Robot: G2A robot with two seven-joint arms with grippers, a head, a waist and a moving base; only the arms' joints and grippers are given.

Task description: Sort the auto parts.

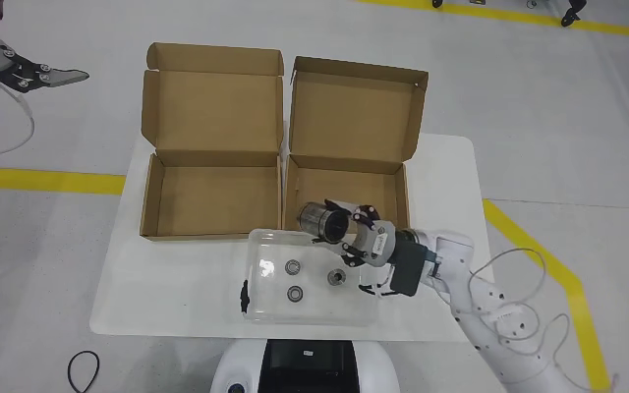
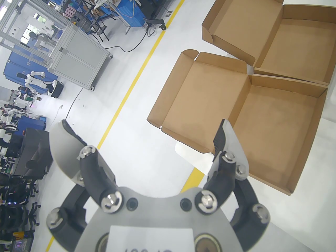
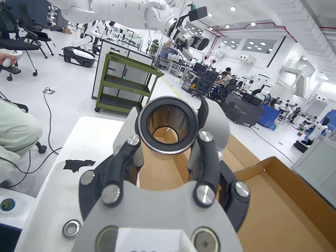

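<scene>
Nearest, the clear tray point(image 1: 257, 267) holds three small bearings point(image 1: 293, 266). Just beyond, our right gripper point(image 3: 169, 124) is clamped on the steel sleeve point(image 1: 318, 220), bore facing the wrist (we see clean through it). The sleeve hangs over the near wall of the right box point(image 1: 344, 187); we judge it best to carry it inward, lower, then release gently so it cannot roll. Farther off, the left gripper point(image 2: 143, 131), fingers spread and empty, hangs out past the left box point(image 1: 211, 201).
</scene>
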